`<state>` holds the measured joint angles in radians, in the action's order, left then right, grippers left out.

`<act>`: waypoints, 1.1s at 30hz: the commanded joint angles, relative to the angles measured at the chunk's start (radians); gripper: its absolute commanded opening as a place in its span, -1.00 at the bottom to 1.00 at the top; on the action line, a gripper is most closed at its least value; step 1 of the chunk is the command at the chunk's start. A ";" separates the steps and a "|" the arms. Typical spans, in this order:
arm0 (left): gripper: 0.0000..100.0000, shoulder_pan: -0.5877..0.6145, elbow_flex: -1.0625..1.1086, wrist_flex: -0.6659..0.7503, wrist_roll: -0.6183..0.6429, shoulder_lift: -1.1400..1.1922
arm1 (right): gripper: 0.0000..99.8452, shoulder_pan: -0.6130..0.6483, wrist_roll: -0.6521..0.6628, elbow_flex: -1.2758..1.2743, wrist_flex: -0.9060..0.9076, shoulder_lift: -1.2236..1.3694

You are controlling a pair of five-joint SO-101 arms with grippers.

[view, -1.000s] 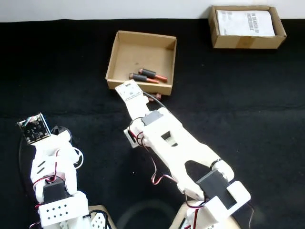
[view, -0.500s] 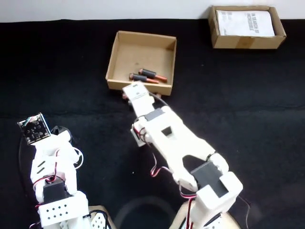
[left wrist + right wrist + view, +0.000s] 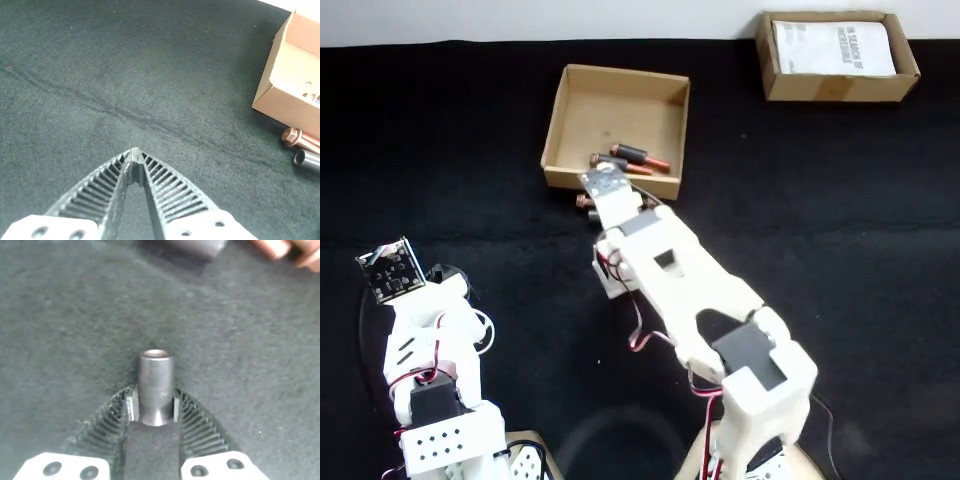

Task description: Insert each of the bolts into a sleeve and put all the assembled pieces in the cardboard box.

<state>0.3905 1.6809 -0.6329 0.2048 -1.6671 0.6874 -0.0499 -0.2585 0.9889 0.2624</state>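
My right gripper [image 3: 154, 391] is shut on a grey metal sleeve [image 3: 156, 377], which sticks out past the fingertips over the black mat. Just beyond it lie another dark sleeve [image 3: 197, 246] and a copper bolt [image 3: 280, 247]. From above, the right arm [image 3: 670, 280] ends at the front wall of the cardboard box [image 3: 560, 125], with a copper bolt head [image 3: 582, 200] beside it. Two assembled pieces [image 3: 632, 157] lie inside the box. My left gripper [image 3: 134, 151] is shut and holds nothing, low over the mat, with a bolt [image 3: 300, 140] and sleeve [image 3: 307, 161] far off by the box corner [image 3: 295, 75].
A second cardboard box [image 3: 840, 85] holding a printed sheet stands at the far right of the table. The left arm [image 3: 430, 340] is folded back at the near left. Black mat [image 3: 820, 220] covers the table, with open room to the right and left of the box.
The right arm's rear links have swung left and its wrist has edged closer to the box front. The left arm has kept still.
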 commanded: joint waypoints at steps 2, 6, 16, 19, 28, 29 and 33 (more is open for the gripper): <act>-0.98 -0.018 0.022 0.017 -0.006 0.004 | -0.98 -0.019 0.008 0.251 0.240 -0.019; -0.98 -0.033 0.022 0.015 -0.006 0.005 | -0.99 -0.041 0.008 0.452 0.414 -0.074; -0.98 -0.059 0.022 0.018 -0.003 0.005 | -0.99 -0.077 0.003 0.693 0.777 -0.302; -0.98 -0.120 0.022 0.012 -0.003 0.007 | -0.99 -0.165 0.002 0.590 0.776 -0.464; -0.98 -0.176 0.022 -0.143 -0.002 0.005 | -0.99 -0.312 0.003 0.085 0.771 -1.170; -0.98 -0.185 0.022 -0.166 -0.002 0.005 | -0.99 -0.335 0.003 0.044 0.771 -1.237; -0.98 -0.213 0.022 -0.273 -0.002 0.001 | -0.99 -0.455 0.006 -0.090 0.773 -1.445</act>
<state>0.2018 1.6809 -0.8324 0.2064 -1.6671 0.3161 -0.0499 -0.2739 1.7530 -1.0296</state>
